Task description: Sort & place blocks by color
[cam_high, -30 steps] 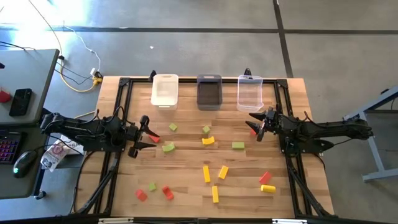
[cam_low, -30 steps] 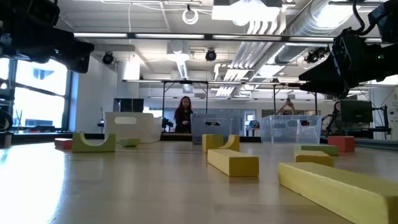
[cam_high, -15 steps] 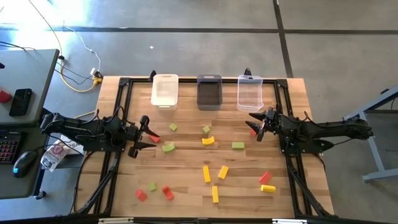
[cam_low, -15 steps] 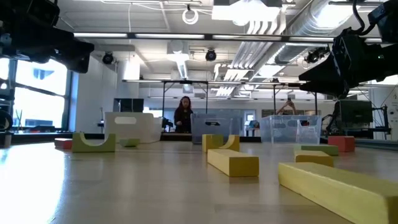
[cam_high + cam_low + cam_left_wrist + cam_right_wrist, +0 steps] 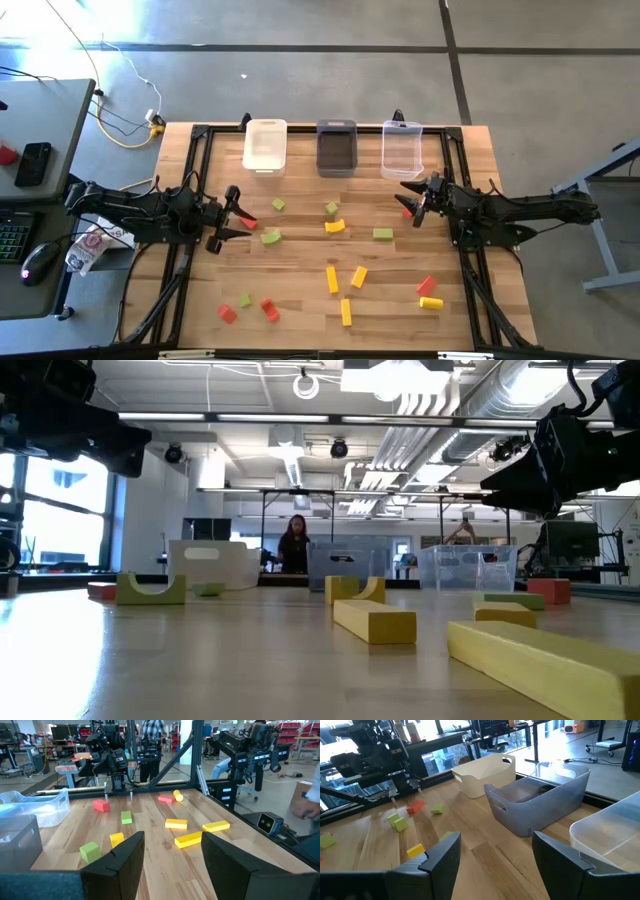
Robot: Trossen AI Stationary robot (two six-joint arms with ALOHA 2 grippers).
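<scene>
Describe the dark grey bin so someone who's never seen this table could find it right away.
Along the far edge of the wooden table stand three rectangular plastic bins in a row. The dark grey plastic bin is the middle one, between the white plastic bin and the clear plastic bin. It is the only dark, opaque one.

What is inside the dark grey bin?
The dark grey bin looks empty: no blocks on the visible floor in the high and right wrist views. Its near wall hides part of the floor.

Grey concrete floor [image 5: 330,80]; grey desk [image 5: 35,125] beside table; ceiling ducts [image 5: 440,400], lit windows [image 5: 55,510] beyond.
</scene>
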